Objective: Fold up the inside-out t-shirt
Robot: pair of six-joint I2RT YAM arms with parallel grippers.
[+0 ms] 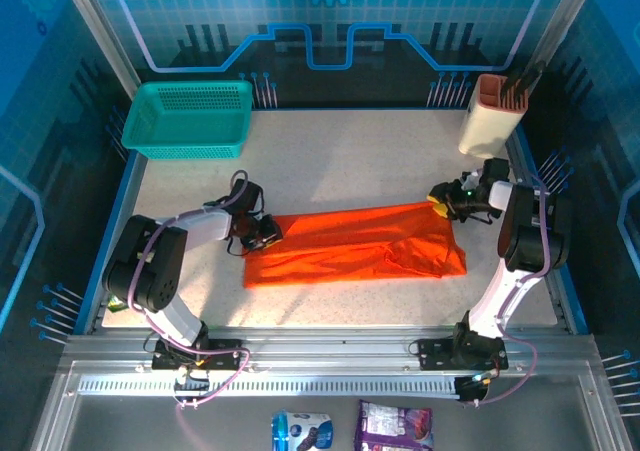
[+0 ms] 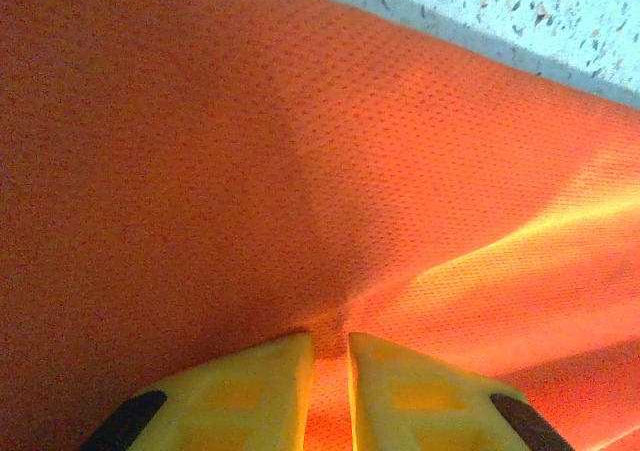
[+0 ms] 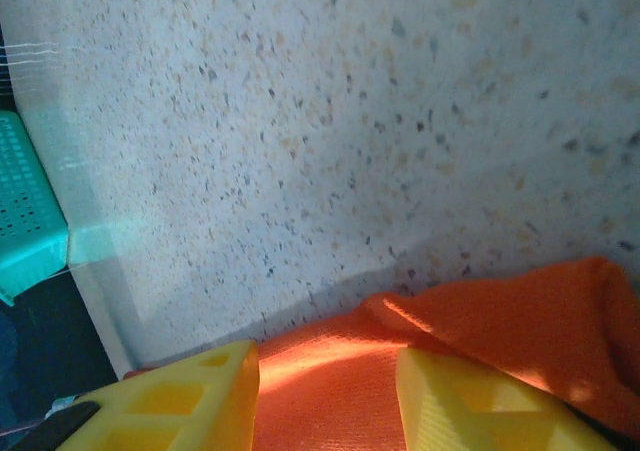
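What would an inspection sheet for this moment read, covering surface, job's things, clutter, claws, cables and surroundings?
Surface: speckled white table, bare around the cloth.
Job's things: orange t-shirt lies in a long band across the middle, wrinkled at its right end.
Clutter: teal basket in the far left corner; white bin in the far right corner; two packets on the near ledge.
Claws: left claw is slightly open at the t-shirt's left end; right claw is at its far right corner, jaws apart with cloth between, grip unclear.
Cables: cables loop along both arms.
Surroundings: blue panels.
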